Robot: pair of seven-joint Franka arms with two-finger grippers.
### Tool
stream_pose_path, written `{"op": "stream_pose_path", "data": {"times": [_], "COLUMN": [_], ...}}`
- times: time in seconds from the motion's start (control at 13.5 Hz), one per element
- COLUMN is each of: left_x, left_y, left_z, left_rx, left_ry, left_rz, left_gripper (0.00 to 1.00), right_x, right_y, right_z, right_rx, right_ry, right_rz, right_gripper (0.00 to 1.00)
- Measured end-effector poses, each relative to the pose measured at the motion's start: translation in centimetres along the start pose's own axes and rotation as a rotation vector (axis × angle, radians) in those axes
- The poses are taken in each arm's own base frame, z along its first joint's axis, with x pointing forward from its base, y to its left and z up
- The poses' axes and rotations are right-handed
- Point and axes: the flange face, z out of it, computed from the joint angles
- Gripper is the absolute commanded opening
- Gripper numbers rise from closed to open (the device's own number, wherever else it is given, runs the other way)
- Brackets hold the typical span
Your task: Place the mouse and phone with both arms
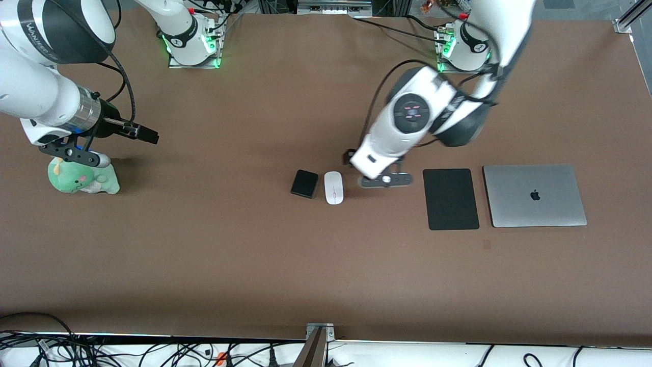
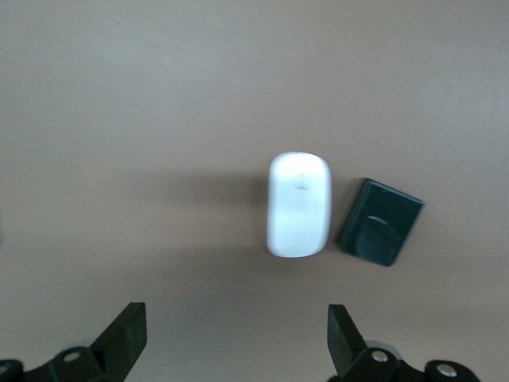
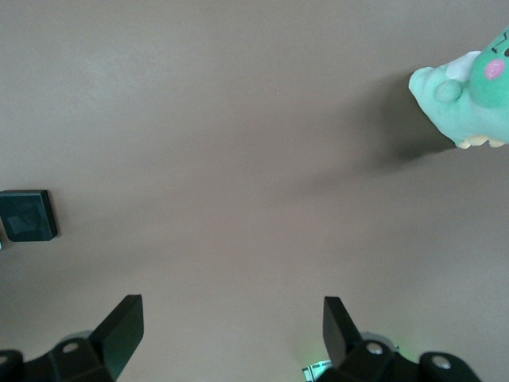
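My left gripper (image 2: 235,338), jaws wide, hovers over the glossy white oval mouse (image 1: 333,187) beside the black phone (image 1: 304,183); my right gripper (image 3: 231,334) waits, jaws apart.

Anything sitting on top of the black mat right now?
Nothing lies on the black mat; its whole top shows bare. The mouse and phone lie on the table near its middle. What is under the mat cannot be seen.
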Motion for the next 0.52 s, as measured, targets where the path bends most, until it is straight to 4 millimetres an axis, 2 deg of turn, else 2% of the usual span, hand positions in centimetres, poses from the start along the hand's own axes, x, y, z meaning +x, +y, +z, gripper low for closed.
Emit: {"op": "stream_pose_path", "data": {"times": [0.07, 0.22, 0.37, 0.52], "left_x": [-0.3, 0.4, 1.3, 1.2], "left_y": [0.9, 1.0, 0.7, 1.2], "left_z": [2.3, 5.5, 7.3, 8.5], "left_rx": [-0.014, -0.038, -0.058, -0.034], "left_ry": [0.003, 0.006, 0.018, 0.039], "left_rz": [-0.01, -0.024, -0.036, -0.006], "left_gripper": [1.0, 1.0, 1.0, 1.0], "right_x": [-0.1, -0.3, -0.5, -0.6], "right_y": [-0.1, -0.6, -1.1, -1.3], "right_z": [0.0, 0.0, 0.1, 0.1], "right_rx": [-0.001, -0.002, -0.004, -0.005], "right_ry": [0.0, 0.0, 0.0, 0.0], "right_rz": [0.006, 0.027, 0.032, 0.036], "right_gripper": [1.0, 1.0, 1.0, 1.0]}}
